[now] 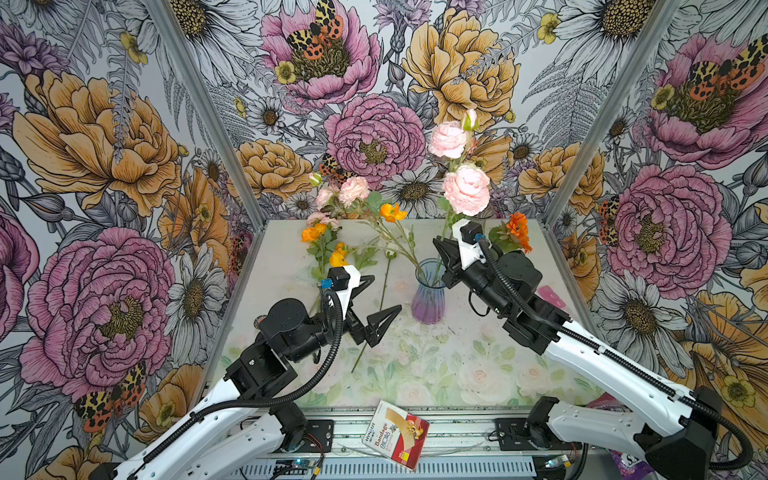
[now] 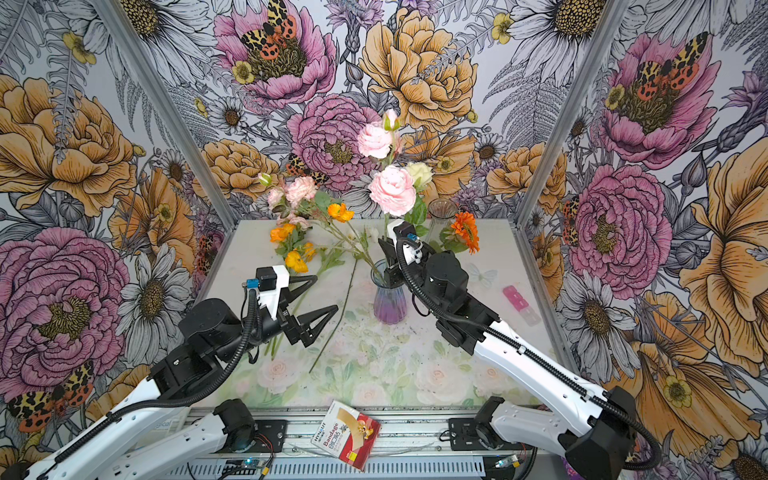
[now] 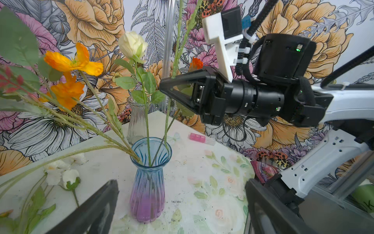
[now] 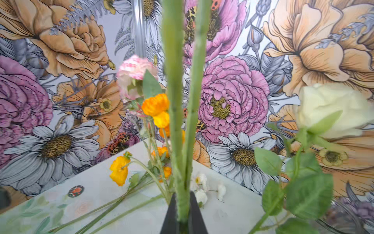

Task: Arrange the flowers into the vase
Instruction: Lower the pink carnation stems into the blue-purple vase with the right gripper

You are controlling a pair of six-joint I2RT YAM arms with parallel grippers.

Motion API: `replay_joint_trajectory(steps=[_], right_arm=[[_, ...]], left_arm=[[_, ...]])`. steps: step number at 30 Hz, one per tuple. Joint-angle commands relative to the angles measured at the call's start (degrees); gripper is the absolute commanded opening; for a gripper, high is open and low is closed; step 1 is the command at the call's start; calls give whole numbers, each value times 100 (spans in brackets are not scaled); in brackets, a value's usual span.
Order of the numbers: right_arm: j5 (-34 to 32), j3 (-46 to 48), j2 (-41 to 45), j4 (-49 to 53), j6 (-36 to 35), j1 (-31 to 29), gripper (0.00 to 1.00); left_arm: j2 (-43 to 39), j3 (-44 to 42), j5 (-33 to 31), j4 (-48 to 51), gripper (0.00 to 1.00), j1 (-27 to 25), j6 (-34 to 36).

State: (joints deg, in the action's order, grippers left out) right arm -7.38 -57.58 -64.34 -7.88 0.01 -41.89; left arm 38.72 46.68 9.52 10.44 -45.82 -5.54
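The blue-to-purple ribbed glass vase stands upright near the middle of the floral-printed table. Several of the long-stemmed artificial flowers are in it: tall pink roses, a cream rose and a spray of orange poppies leaning toward the left edge.

The right gripper is just above the vase mouth. Its jaws are clamped on the pink roses' green stems, whose lower ends reach into the vase.

More flowers, orange blooms and small white blooms, lie loose on the table toward the far left corner. The left gripper hovers left of the vase above a loose green stem, jaws spread wide and holding nothing.

A clear glass vase stands near the far right corner, with an orange daisy-like bloom beside it. A pink block lies by the right edge. A red-and-white bandage box lies just off the front edge.
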Motion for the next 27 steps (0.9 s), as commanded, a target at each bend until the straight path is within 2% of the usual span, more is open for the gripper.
replay_joint_trajectory(steps=[1,10,13,22,27], right_arm=[[-511,377,-204,-950,-247,90,0],[-240,645,-962,-1858,63,251,0],[-211,695,-1038,-1782,228,251,0],[60,915,-973,-1322,611,251,28],[142,925,-836,-997,729,243,47]], left_arm=[[-58,-66,13,92,99,47,68],[-248,-220,-155,121,99,54,59],[-338,-260,-217,184,99,56,69],[-368,-328,-219,148,99,111,97],[-332,-367,-170,60,99,109,57]])
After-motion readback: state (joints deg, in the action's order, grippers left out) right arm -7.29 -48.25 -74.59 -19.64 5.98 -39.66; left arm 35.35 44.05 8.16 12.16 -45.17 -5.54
